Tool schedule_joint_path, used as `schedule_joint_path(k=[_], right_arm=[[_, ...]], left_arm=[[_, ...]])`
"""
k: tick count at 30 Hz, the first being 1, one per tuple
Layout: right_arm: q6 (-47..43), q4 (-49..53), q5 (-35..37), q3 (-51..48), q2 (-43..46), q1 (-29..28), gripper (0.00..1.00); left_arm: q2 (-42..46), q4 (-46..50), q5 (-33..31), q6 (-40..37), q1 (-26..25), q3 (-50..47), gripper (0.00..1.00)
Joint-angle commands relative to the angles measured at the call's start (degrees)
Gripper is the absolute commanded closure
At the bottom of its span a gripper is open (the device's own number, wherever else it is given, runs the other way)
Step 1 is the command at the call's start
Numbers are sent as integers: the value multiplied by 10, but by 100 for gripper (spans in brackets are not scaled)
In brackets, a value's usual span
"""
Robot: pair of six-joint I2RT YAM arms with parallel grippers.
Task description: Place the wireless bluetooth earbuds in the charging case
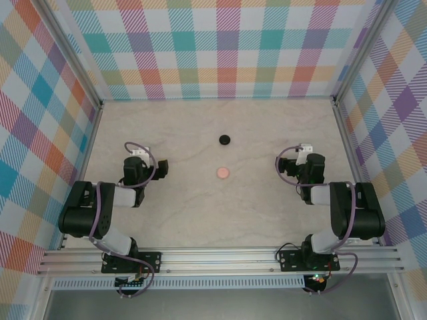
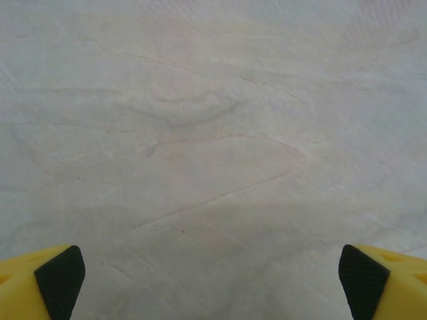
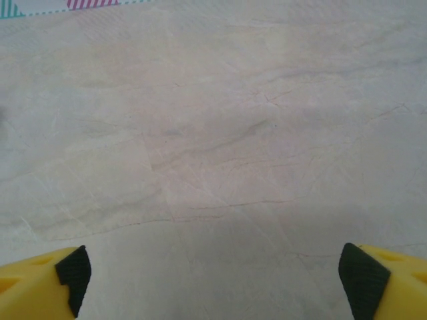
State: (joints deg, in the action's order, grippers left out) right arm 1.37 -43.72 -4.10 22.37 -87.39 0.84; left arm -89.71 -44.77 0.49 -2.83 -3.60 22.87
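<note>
A round black puck (image 1: 225,139) lies flat and closed at the middle of the table, and a round pink puck (image 1: 222,173) lies just nearer than it; either could be the charging case. The wireless bluetooth earbuds are out of view. My left gripper (image 1: 152,170) hangs over the left part of the table, well left of the pink puck. In its wrist view the left gripper (image 2: 212,280) is open, its yellow fingers wide apart over bare tabletop. My right gripper (image 1: 288,167) sits right of the pink puck. The right gripper (image 3: 212,277) is open too, with nothing between its fingers.
The pale marble-patterned table (image 1: 200,213) is walled by plaid panels (image 1: 220,53) on the left, back and right. An aluminium rail (image 1: 220,257) carrying both arm bases runs along the near edge.
</note>
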Motion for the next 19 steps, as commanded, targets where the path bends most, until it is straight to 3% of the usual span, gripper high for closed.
schedule_joint_path(k=[1, 19], right_arm=[[-10, -19, -17, 16, 1, 3, 0], [-9, -23, -19, 14, 0, 3, 0]], left_arm=[[0, -7, -22, 9, 7, 16, 0], [0, -7, -22, 9, 7, 16, 0]])
